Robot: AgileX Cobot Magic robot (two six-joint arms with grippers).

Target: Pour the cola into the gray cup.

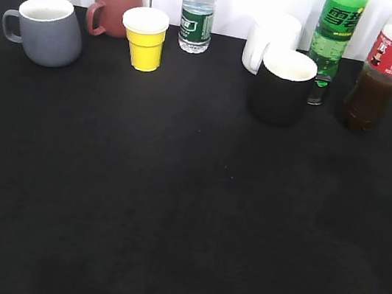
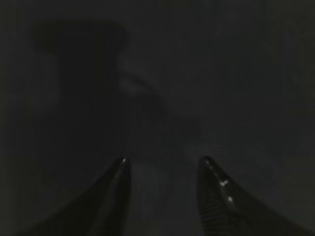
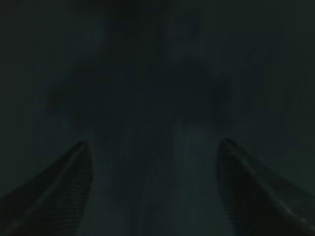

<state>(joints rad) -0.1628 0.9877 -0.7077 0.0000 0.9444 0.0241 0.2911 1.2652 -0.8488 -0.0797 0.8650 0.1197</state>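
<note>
The cola (image 1: 384,69), a tall clear bottle of dark brown liquid with a red label, stands upright at the back right of the black table. The gray cup (image 1: 48,30), a blue-gray mug with a white inside and its handle to the left, stands at the back left. Part of a gripper shows, blurred, at the right edge of the exterior view. In the left wrist view my left gripper (image 2: 165,162) is open and empty over dark table. In the right wrist view my right gripper (image 3: 155,147) is open wide and empty over dark table.
Along the back stand a dark red mug (image 1: 115,9), a yellow paper cup (image 1: 146,38), a small water bottle (image 1: 196,16), a white mug (image 1: 271,38), a black mug (image 1: 283,85) and a green soda bottle (image 1: 336,35). The black table (image 1: 172,203) fills the front.
</note>
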